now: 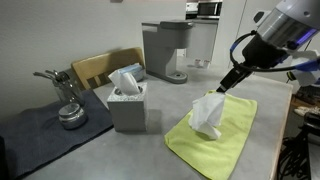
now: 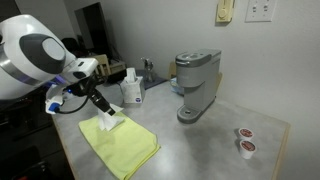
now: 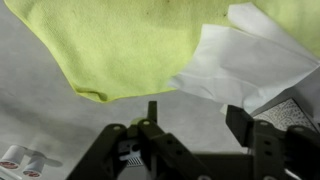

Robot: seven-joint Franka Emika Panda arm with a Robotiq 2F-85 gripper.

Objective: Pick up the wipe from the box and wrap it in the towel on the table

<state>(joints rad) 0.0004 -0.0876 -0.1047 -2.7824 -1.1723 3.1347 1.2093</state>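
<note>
Smooth grey tabletop (image 1: 140, 155) in a plain-walled room, a tall grey coffee machine (image 1: 165, 50) at the back: the robot arm's black two-fingered pincer (image 1: 227, 85) hung just above a thin, crumpled white tissue wipe (image 1: 208, 115). In the wrist view its jaws stood wide with nothing between them. The wipe showed loose and upright directly under and slightly ahead of the pincer's tips, over a rectangular yellow-green microfibre towel (image 1: 225, 145) spread flat beneath. Whether a fingertip touched the sheet could not be told.

Seen from the wrist, the wipe (image 3: 240, 65) was ahead of the pincer (image 3: 185, 130) toward one finger. A free corner of the towel (image 3: 110, 45) lay ahead toward the opposite finger, near it but apart. The towel's long axis appeared to run away from the pincer, most of the cloth lying bare beyond the wipe.

A small grey cube-shaped tissue box (image 1: 127, 108), a white sheet poking from its top, stood well off to the pincer's side. With the wipe over the towel and most of the cloth bare, the wrapping looked not yet begun. The next move would likely be to draw clear of the wipe, first letting it drop onto the towel if it clung to a fingertip.
</note>
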